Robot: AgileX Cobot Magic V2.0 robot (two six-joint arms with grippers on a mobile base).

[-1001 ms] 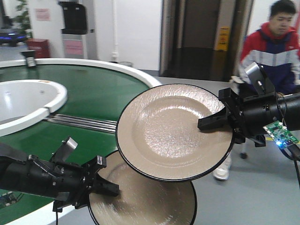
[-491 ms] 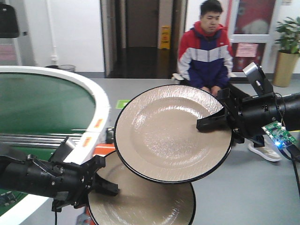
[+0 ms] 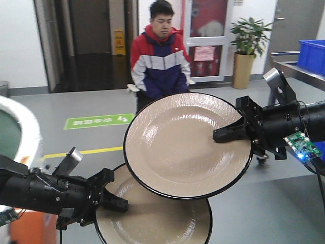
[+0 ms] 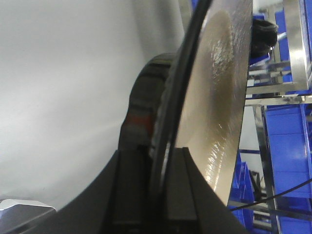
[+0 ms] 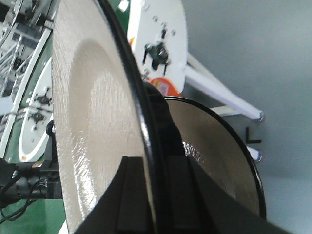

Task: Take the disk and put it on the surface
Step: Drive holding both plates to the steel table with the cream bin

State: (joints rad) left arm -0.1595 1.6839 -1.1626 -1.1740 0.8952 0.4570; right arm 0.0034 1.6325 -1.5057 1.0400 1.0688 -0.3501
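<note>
L gripper (image 3: pixel 116 193) is clamped on the rim of the lower disk (image 3: pixel 157 221), held mid-air. R gripper (image 3: pixel 226 134) pinches the upper disk (image 3: pixel 177 145), which is tilted up and overlaps the lower one's top edge. Guy in a red/blue jacket (image 3: pixel 160 61) behind, potted plant (image 3: pixel 247 35) further back.

The man (image 3: pixel 160 66) blocks far centre; upper plate (image 3: pixel 177 142) overlaps lower plate (image 3: pixel 152 218); grey floor (image 3: pixel 274 203) near right lies open.
</note>
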